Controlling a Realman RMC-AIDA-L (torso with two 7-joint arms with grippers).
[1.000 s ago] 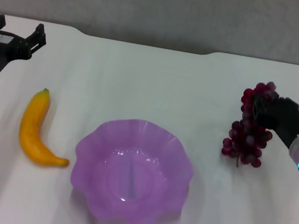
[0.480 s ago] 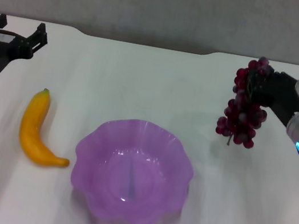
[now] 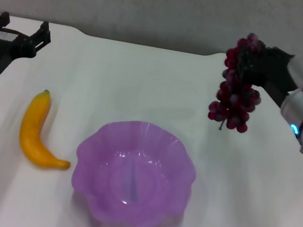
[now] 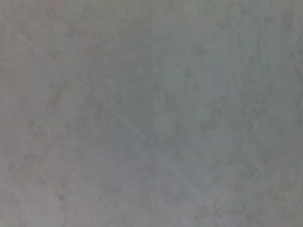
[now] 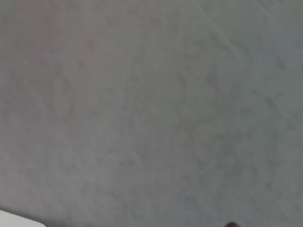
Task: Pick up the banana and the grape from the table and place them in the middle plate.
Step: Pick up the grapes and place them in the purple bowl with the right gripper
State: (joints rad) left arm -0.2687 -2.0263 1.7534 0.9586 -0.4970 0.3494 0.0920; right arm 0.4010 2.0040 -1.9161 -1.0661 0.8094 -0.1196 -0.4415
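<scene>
The white tabletop (image 3: 145, 83) is meeting a grey textured wall (image 3: 159, 3) along its notched rear edge. The right gripper (image 3: 253, 64), jaws closed on the grape (image 3: 234, 93), is holding the bunch clear of the surface, right of the middle plate (image 3: 134, 172). The banana (image 3: 37, 128) is lying left of the plate. The left gripper (image 3: 17, 34), jaws spread, is hovering at the rear left.

A plain grey wall (image 3: 159, 3) stands at the back, behind everything. Both wrist views are filled with the same grey, speckled wall and little else.
</scene>
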